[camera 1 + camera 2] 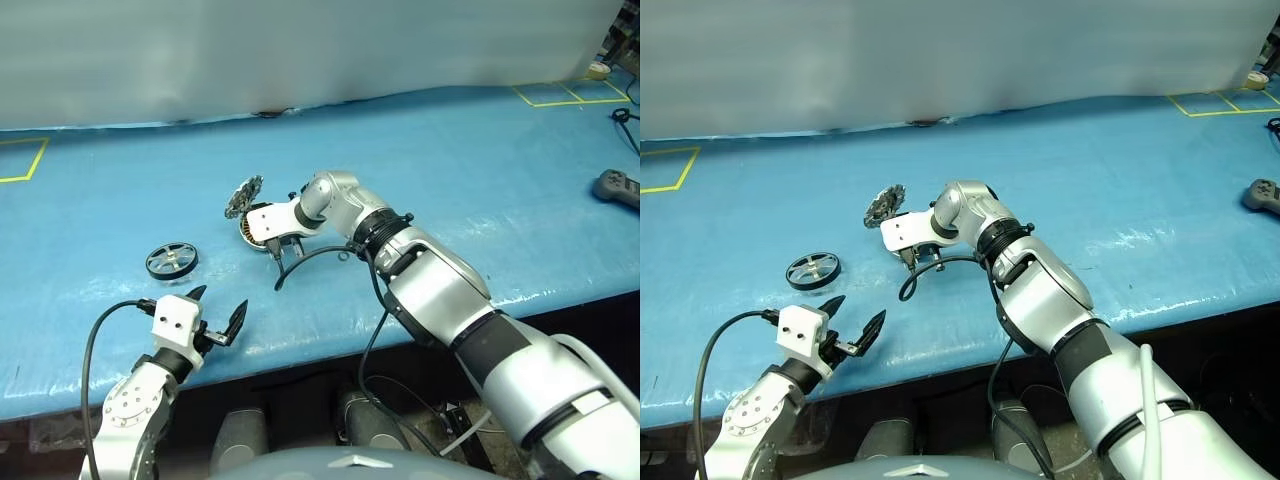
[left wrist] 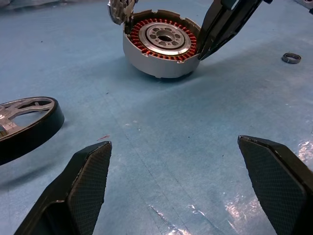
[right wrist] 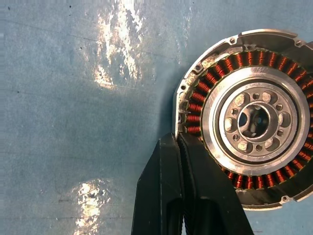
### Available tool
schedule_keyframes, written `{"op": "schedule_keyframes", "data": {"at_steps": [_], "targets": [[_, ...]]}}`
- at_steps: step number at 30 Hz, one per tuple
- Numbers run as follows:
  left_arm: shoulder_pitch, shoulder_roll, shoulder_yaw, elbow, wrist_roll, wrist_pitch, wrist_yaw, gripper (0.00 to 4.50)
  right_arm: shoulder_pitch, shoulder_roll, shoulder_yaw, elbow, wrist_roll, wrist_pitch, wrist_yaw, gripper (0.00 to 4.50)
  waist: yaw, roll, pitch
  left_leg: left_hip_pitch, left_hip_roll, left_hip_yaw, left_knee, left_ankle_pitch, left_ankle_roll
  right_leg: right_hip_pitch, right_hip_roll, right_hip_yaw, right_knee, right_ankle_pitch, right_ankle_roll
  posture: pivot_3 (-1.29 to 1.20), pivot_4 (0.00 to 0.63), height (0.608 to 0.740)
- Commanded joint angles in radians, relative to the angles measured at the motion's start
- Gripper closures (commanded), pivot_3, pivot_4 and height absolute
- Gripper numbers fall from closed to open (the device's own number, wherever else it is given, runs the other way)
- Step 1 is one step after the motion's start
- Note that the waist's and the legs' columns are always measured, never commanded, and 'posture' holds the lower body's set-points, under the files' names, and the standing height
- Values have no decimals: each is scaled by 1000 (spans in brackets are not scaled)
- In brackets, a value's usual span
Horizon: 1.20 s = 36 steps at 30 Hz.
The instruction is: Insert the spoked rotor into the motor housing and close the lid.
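Motor housing [image 2: 161,46] sits on the blue counter [image 1: 480,160] with the right fingers [image 3: 183,161] pressed together against its rim, its lid [image 1: 243,196] standing up open. The left fingers [image 2: 88,181] are spread wide nearby, the spoked rotor [image 1: 171,261] lying flat just beside them.

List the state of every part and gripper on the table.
Rotor: flat on the mat, not inserted.
Housing: open, windings bare, no rotor inside.
Lid: swung up on its hinge.
Left gripper: open, holds nothing.
Right gripper: shut, tips at the housing's rim.
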State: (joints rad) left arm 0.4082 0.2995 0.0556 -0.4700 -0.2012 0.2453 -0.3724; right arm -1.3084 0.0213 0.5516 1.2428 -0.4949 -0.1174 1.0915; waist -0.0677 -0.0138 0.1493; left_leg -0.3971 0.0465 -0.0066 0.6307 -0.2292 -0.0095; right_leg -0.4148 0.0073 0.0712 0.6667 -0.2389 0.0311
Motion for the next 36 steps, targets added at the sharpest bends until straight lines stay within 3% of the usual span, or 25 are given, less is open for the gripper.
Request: {"op": "schedule_keyframes", "data": {"at_steps": [1,36], "targets": [[-5,5,3,-8,0,-24,-7,0,14,10,-16,-39,26,21,59,4487,0,0,0,0,0,0,0,0,0,0,0,0,0,0,0,0,150,740],[-50,8,-9,28,-3,-12,-32,0,152,-67,11,-391,119,366,382,4487,2,0,0,1,0,0,0,0,0,1,0,-1,0,0,1,0,150,740]]}}
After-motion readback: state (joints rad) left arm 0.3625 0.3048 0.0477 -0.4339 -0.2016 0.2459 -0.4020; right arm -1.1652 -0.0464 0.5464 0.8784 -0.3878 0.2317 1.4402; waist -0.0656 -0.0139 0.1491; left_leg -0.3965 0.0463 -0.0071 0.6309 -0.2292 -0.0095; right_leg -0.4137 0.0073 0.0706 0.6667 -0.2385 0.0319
